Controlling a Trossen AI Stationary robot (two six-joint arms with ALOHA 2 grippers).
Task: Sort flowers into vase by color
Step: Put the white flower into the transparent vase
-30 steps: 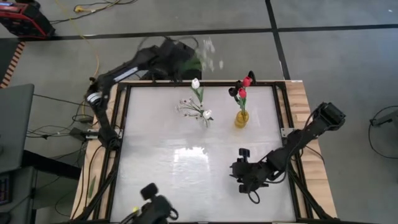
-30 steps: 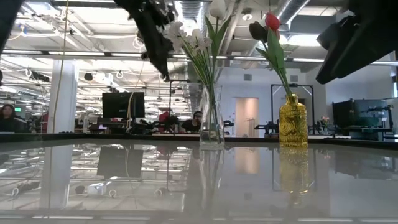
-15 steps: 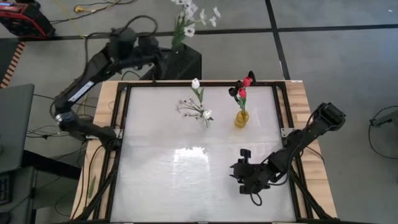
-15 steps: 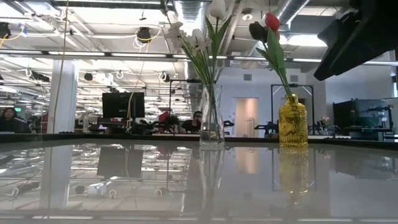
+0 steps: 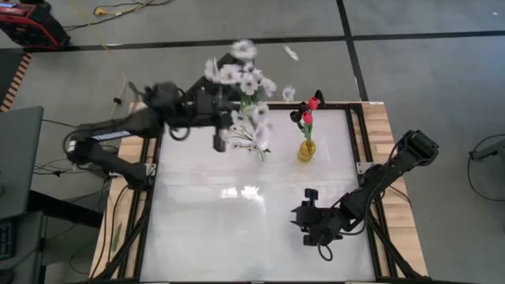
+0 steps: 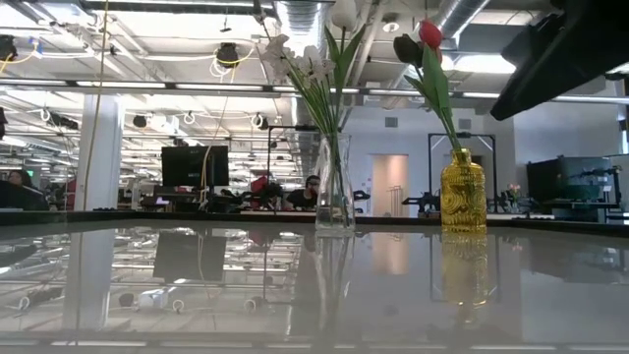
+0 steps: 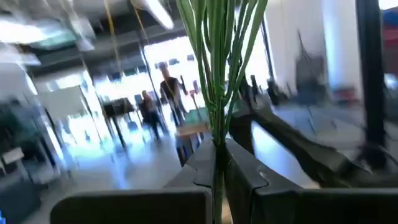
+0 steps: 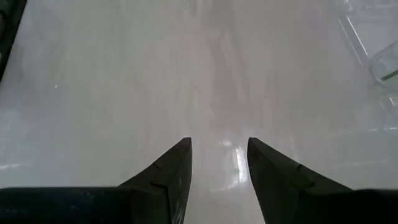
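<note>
Left jaws (image 7: 219, 163) pinch a bunch of small white blossoms on green stems (image 5: 241, 75), not yet in the clear glass vase (image 5: 261, 151) just beyond. Red tulips already stand in the amber glass vase (image 5: 306, 150). Right jaws (image 8: 217, 163) spread, empty, over the white surface (image 5: 237, 229).

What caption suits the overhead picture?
Left end effector carries white flowers toward the clear vase; the right end effector waits.

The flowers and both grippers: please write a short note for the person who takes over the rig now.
Left gripper: shut on a sprig of white blossoms, held above the table's far edge near the clear vase.
Right gripper: open, empty, low over the near right of the table.
Done: white flowers stand in the clear vase; red tulips and a dark bloom in the yellow vase.
Left: put the held sprig into the clear vase.
</note>
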